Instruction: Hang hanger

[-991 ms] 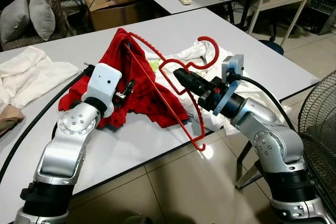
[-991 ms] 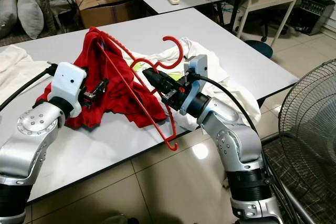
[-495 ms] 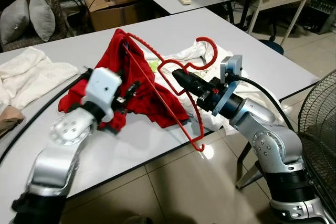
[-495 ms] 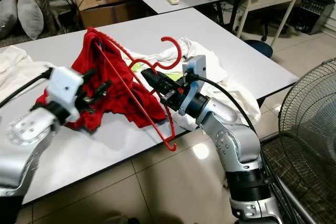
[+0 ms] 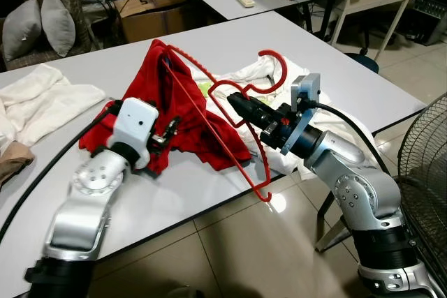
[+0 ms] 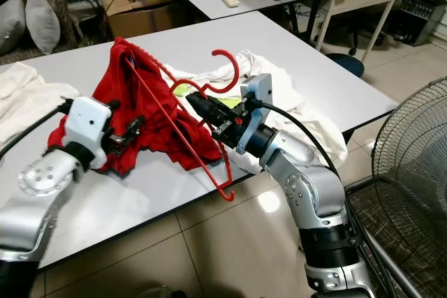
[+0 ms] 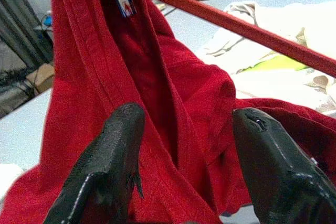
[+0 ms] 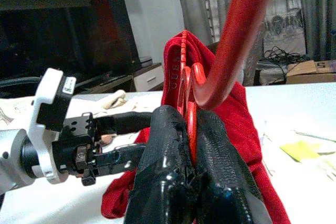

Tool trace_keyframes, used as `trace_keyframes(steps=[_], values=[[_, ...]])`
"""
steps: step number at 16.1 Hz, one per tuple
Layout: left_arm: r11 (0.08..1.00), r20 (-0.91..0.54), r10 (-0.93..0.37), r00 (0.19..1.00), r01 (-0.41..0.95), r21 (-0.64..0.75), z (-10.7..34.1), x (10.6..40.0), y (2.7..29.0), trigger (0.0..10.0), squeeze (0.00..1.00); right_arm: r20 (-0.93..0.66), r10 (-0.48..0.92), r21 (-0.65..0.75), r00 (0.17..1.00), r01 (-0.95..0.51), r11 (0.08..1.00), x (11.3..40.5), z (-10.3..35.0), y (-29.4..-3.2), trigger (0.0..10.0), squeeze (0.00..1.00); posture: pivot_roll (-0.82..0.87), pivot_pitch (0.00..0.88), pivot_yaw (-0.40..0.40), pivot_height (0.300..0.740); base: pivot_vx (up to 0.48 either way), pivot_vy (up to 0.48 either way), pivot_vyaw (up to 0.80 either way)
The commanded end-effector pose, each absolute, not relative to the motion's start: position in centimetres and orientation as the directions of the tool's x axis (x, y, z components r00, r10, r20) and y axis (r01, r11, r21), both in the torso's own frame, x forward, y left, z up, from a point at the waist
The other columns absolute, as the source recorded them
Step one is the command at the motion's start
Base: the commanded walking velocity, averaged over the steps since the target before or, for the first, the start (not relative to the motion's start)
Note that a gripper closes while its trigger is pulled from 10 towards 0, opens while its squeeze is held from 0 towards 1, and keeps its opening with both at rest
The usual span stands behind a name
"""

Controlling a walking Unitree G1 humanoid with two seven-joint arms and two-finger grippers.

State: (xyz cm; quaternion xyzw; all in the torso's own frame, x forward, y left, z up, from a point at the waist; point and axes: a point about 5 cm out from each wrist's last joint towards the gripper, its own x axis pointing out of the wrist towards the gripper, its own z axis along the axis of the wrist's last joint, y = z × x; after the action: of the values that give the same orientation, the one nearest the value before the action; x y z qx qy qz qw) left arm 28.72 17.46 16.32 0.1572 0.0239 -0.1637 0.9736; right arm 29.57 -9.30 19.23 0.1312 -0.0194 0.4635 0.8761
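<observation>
I keep the right gripper point(image 5: 237, 102) clamped on the red hanger point(image 5: 241, 137), centre frame, lifting the red shirt point(image 5: 188, 116); the left gripper point(image 7: 184, 145), fingers apart, faces its cloth to tug it.

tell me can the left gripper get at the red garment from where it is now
Probably yes: the left gripper is open, its fingers right at the red garment, nothing between them.

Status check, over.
Right gripper shut on red plastic hanger. Left gripper open at red cloth garment. White cloth beneath.
</observation>
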Motion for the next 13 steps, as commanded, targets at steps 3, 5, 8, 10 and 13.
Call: trace_keyframes(steps=[3, 5, 8, 10, 13], values=[[0.899, -0.146, -0.219, 0.965, 0.257, 0.354, 16.1, 29.4, 18.6, 5.3, 0.00, 0.179, 0.816, 0.179, 0.549, -0.834, 0.522, 29.5, 20.0, -9.0, 10.0, 0.00, -0.09, 0.000, 0.093, 0.740, 0.000, 0.000, 0.00], [0.899, -0.164, -0.154, 0.974, 0.207, 0.386, 15.9, 29.5, 19.5, 0.0, 0.00, 0.181, 0.816, 0.180, 0.549, -0.834, 0.522, 29.5, 20.1, -9.0, 10.0, 0.00, -0.09, 0.000, 0.092, 0.740, 0.000, 0.000, 0.00], [0.897, -0.179, -0.096, 0.979, 0.163, 0.411, 15.8, 29.7, 20.3, 0.0, 0.00, 0.184, 0.817, 0.179, 0.546, -0.836, 0.518, 29.5, 20.1, -8.9, 10.0, 0.00, -0.08, 0.000, 0.091, 0.740, 0.000, 0.000, 0.00], [0.902, -0.157, -0.093, 0.983, 0.150, 0.405, 16.1, 30.0, 20.3, 0.0, 0.00, 0.184, 0.818, 0.179, 0.544, -0.837, 0.517, 29.5, 20.1, -8.9, 10.0, 0.00, -0.09, 0.000, 0.092, 0.740, 0.000, 0.000, 0.00], [0.898, -0.120, -0.115, 0.986, 0.155, 0.413, 16.8, 30.3, 20.1, 0.0, 0.00, 0.181, 0.819, 0.178, 0.544, -0.837, 0.517, 29.5, 20.1, -8.9, 10.0, 0.00, -0.09, 0.000, 0.093, 0.740, 0.000, 0.000, 0.00]])
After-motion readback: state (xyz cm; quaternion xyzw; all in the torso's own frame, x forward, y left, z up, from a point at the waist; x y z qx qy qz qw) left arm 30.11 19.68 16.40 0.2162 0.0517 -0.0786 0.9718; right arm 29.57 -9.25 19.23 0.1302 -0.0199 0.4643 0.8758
